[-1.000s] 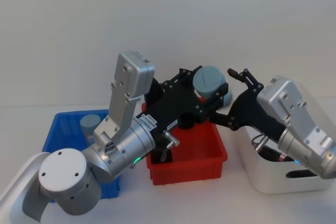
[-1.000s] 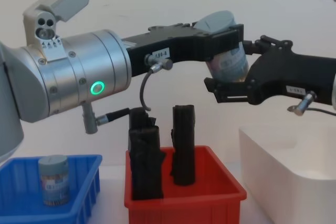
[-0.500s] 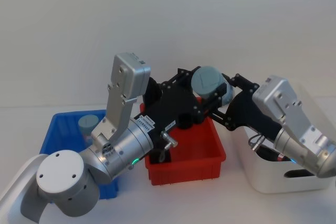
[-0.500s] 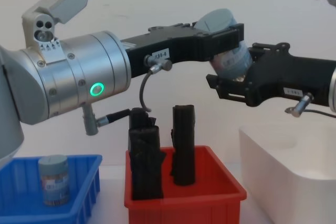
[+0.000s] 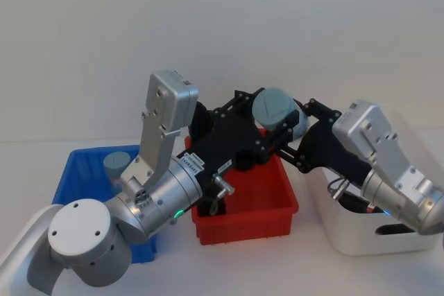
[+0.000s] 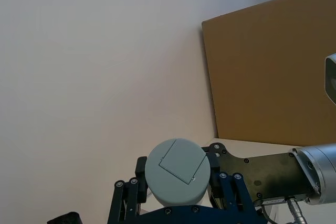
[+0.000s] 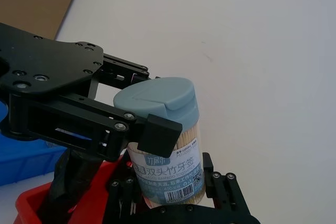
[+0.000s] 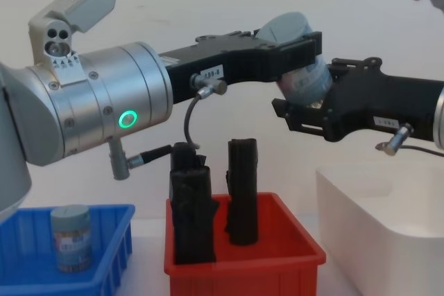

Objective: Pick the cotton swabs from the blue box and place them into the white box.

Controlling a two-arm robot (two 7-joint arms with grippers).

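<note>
A cotton swabs jar (image 5: 276,110) with a grey-blue lid hangs tilted in the air above the red bin, and my left gripper (image 5: 272,128) is shut on its upper part. My right gripper (image 5: 302,128) reaches in from the right, and its fingers press the jar's (image 7: 165,145) lower sides. From the chest, the jar (image 8: 300,74) sits between the left gripper (image 8: 297,50) and the right gripper (image 8: 316,89). Another jar (image 8: 71,237) stands upright in the blue box (image 8: 111,240). The white box (image 8: 374,227) is low on the right, under my right arm.
The red bin (image 8: 243,265) sits between the blue box (image 5: 76,185) and the white box (image 5: 361,237), directly below the held jar. Three tall black rolls (image 8: 243,188) stand upright in it. A brown cardboard box (image 6: 273,77) stands behind.
My right gripper moved left and its fingers came around the held jar, which tipped slightly. The left arm and the jar in the blue box stayed put.
</note>
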